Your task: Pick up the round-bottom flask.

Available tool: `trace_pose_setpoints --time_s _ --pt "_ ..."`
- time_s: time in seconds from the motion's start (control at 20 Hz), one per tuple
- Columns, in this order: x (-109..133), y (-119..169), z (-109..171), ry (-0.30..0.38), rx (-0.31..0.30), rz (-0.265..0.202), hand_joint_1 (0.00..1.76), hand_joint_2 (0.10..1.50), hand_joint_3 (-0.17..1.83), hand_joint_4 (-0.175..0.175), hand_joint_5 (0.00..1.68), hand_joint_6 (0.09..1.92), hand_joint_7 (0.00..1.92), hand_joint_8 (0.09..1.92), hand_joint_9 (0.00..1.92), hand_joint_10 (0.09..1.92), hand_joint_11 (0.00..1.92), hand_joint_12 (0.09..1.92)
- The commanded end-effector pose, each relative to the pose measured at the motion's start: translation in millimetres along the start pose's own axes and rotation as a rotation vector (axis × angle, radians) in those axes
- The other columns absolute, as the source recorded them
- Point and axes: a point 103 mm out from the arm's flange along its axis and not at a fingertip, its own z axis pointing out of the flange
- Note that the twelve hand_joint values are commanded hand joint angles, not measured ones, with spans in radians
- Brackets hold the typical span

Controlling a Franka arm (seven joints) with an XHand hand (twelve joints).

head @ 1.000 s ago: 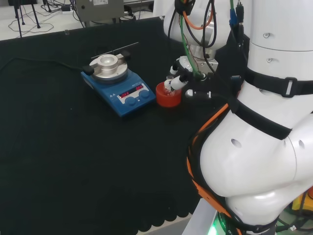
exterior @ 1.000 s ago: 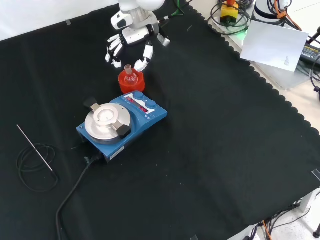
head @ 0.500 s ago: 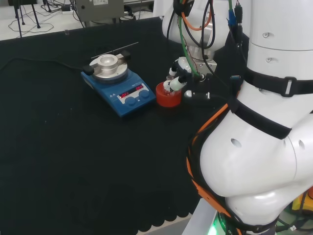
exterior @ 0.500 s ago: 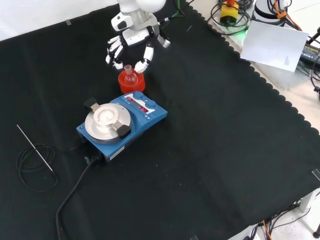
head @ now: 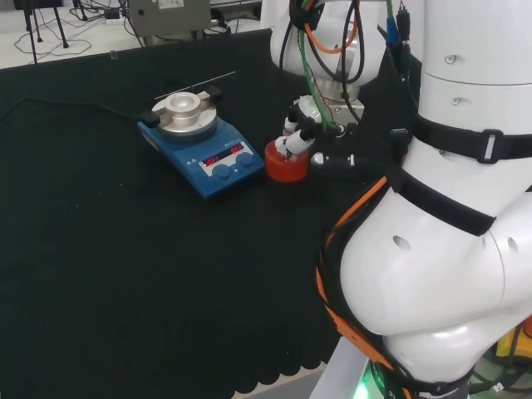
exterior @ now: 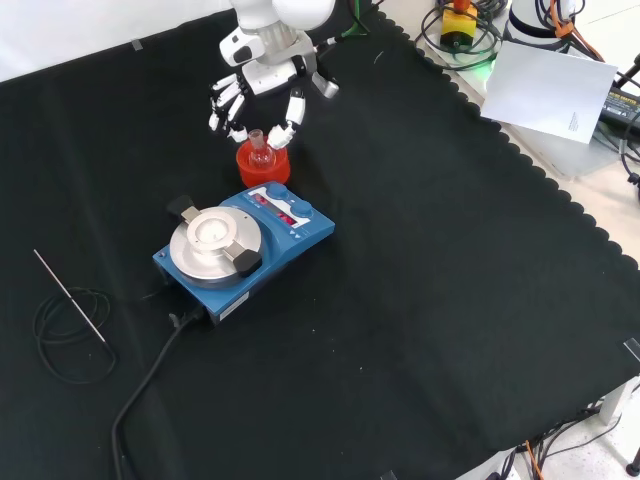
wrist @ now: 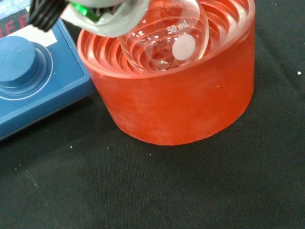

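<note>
The round-bottom flask (wrist: 164,43) is clear glass and sits upright in a red ribbed stand (wrist: 176,105). In the front view its neck (exterior: 258,143) rises from the stand (exterior: 263,168) just behind the blue hotplate. The hand (exterior: 262,75) comes down from the view's top. Its fingers (exterior: 226,108) are spread on one side of the neck and its thumb (exterior: 291,113) on the other, relaxed, with small gaps to the glass. In the head view the hand (head: 301,133) covers most of the flask above the stand (head: 285,164).
A blue hotplate stirrer (exterior: 240,245) with a round metal top stands right next to the stand, with its cable running off across the cloth. A thin rod and a coil of wire (exterior: 68,318) lie far off at the front view's left. The arm's white links (head: 432,233) are at the head view's right.
The hand has shifted slightly, with its fingertips still at the same height beside the flask's neck. The flask and the stand have not moved.
</note>
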Motion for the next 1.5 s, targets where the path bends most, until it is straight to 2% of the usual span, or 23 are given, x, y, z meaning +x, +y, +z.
trace_pose_setpoints --time_s 0.05,0.55,0.6,0.65,0.7,0.8,0.9,1.2,1.4,1.5 --pt "1.5 -0.1 0.1 -0.011 -0.003 -0.003 0.9 0.67 0.64 -0.071 0.72 0.84 0.25 0.64 0.34 0.7 0.0 1.18" --pt "0.5 -0.7 0.0 -0.023 -0.018 -0.003 0.9 0.71 0.64 -0.1 0.91 0.89 0.28 0.64 0.36 0.71 0.0 1.22" --pt "0.8 -0.6 -0.7 -0.026 -0.023 -0.004 0.95 0.78 0.56 -0.001 0.94 0.94 0.28 0.65 0.36 0.71 0.0 1.23" --pt "1.1 -0.5 -1.5 -0.028 -0.026 -0.005 0.98 0.86 0.45 0.078 0.97 0.98 0.28 0.65 0.37 0.71 0.0 1.23" --pt "0.8 -0.5 -2.7 -0.027 -0.028 -0.004 1.0 0.91 0.37 0.126 0.98 1.0 0.28 0.65 0.37 0.71 0.0 1.24" --pt "-0.5 -0.9 -5.2 -0.029 -0.032 -0.001 1.01 0.95 0.31 0.165 0.99 1.02 0.29 0.66 0.38 0.71 0.0 1.26" --pt "1.0 -0.9 -5.3 -0.031 -0.033 0.0 1.02 0.96 0.29 0.174 0.99 1.02 0.29 0.66 0.39 0.71 0.0 1.26" --pt "-1.1 -2.6 -5.2 -0.023 -0.024 0.005 1.01 0.98 0.28 0.175 0.98 1.05 0.3 0.66 0.4 0.71 0.0 1.27" --pt "-3.8 -3.8 -5.1 -0.024 -0.018 0.01 1.0 1.05 0.17 0.175 0.94 1.09 0.29 0.66 0.39 0.71 0.0 1.28" --pt "-4.7 -3.5 -5.3 -0.018 -0.013 0.014 0.93 0.98 0.21 0.004 0.89 0.98 0.29 0.65 0.39 0.7 0.0 1.27"
